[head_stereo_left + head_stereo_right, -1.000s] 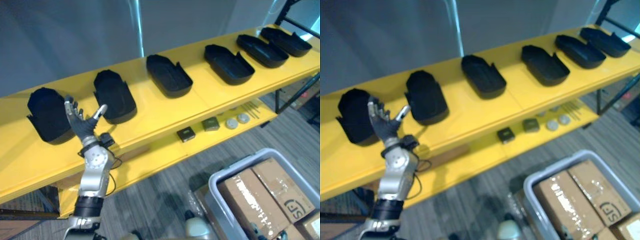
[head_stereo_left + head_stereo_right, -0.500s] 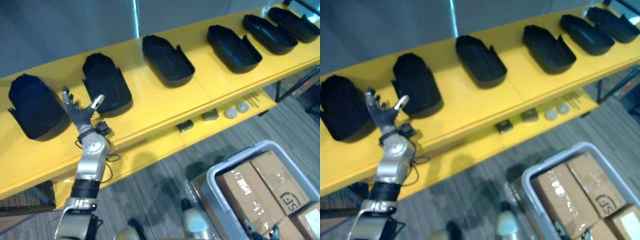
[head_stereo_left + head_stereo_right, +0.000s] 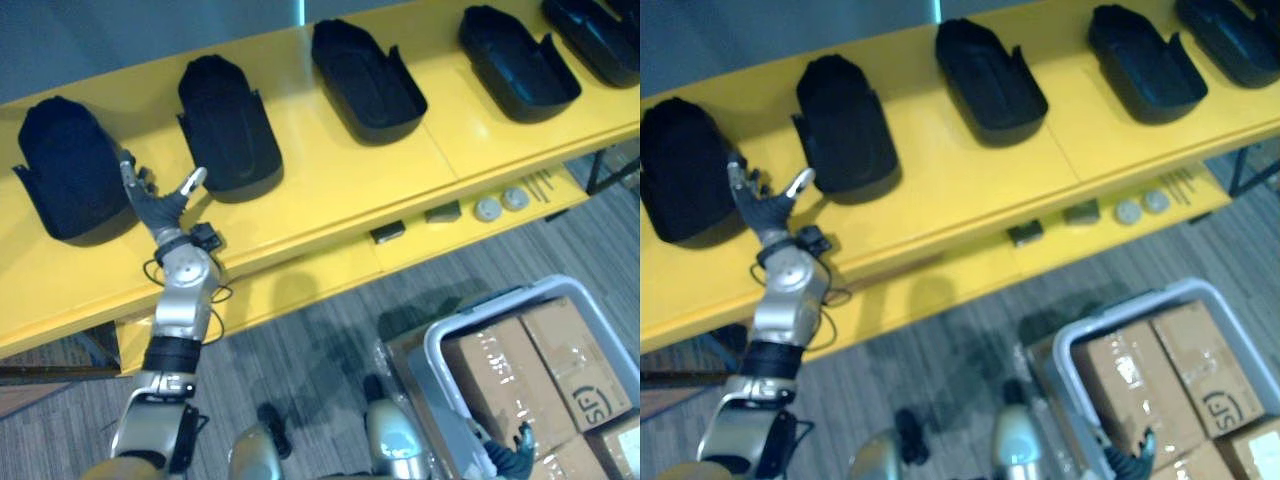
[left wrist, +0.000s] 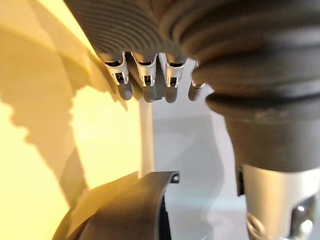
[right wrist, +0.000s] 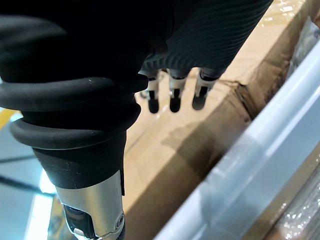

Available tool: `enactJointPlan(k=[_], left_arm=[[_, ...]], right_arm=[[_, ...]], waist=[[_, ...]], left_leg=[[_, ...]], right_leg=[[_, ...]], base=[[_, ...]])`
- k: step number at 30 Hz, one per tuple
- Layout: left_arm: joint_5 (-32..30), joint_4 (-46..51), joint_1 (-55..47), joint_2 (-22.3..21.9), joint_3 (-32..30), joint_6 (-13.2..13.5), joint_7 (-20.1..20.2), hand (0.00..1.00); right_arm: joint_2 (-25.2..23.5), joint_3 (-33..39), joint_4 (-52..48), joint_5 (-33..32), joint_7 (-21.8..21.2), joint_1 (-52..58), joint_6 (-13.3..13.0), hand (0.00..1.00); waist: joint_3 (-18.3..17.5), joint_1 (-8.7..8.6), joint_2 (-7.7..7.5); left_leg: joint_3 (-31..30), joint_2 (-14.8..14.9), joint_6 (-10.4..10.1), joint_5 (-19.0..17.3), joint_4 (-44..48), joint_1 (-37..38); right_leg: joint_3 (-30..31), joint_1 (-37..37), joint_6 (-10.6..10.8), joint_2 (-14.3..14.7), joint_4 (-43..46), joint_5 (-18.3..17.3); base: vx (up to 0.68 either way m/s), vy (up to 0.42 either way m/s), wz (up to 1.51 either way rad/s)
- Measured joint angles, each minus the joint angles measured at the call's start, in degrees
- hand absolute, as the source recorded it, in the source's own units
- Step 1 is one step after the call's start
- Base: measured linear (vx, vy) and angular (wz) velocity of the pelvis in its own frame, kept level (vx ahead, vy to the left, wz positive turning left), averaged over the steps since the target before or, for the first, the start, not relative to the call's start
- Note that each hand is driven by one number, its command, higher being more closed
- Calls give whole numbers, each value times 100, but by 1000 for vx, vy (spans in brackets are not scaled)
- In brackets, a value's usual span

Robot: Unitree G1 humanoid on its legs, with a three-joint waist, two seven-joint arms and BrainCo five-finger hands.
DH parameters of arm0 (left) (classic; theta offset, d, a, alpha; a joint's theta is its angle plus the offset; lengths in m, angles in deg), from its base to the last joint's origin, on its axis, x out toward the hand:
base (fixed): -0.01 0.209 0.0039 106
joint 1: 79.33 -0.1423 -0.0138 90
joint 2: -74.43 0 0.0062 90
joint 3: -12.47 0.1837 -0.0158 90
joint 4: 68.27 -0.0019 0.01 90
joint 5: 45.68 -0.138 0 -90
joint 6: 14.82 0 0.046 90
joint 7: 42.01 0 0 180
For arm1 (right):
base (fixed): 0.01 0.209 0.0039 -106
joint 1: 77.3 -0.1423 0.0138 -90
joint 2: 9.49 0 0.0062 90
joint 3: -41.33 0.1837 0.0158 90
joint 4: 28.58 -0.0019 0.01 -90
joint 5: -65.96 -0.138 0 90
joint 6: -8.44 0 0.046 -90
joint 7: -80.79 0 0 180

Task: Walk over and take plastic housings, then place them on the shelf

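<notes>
I count six black housings, open side up, spaced in a row along the top board of the yellow shelf [image 3: 330,190]. From my left they are the first housing [image 3: 62,170], second housing [image 3: 228,128], third housing [image 3: 367,80], fourth housing, fifth housing [image 3: 518,62] and sixth housing [image 3: 600,25], which the picture's edge cuts off. None of them is in either hand.

My left hand [image 3: 158,210] is raised in front of the shelf, level with the gap between the first and second housings. Its fingers [image 4: 145,82] are straight and spread, with the thumb [image 3: 190,182] held apart, and it holds nothing. From the wrist camera I see the rounded end of a housing just past the fingertips. I cannot tell whether the hand touches the board.

On the lower board, below the third and fourth housings, lie a small black block [image 3: 388,232], a greenish block [image 3: 442,212], two round discs [image 3: 501,204] and a few thin rods [image 3: 540,183].

My right hand [image 5: 174,100] hangs low on my right over a grey bin [image 3: 470,330] on the floor, which is packed with cardboard boxes [image 3: 520,375]. Its fingers are relaxed and nearly straight above a box top, and it too holds nothing.
</notes>
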Motion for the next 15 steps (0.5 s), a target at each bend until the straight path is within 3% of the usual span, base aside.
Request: enactJointPlan(k=[15], left_arm=[[54,-229,424,246,55,9,140,0]], right_arm=[[39,-126,12,1,-60,-21,82,0]], waist=[[199,88,-47]], left_leg=[[-193,-32,4,43,-9,-104]], right_leg=[[-126,1,-4,-12,20,-1]], base=[[-6,-2,5]])
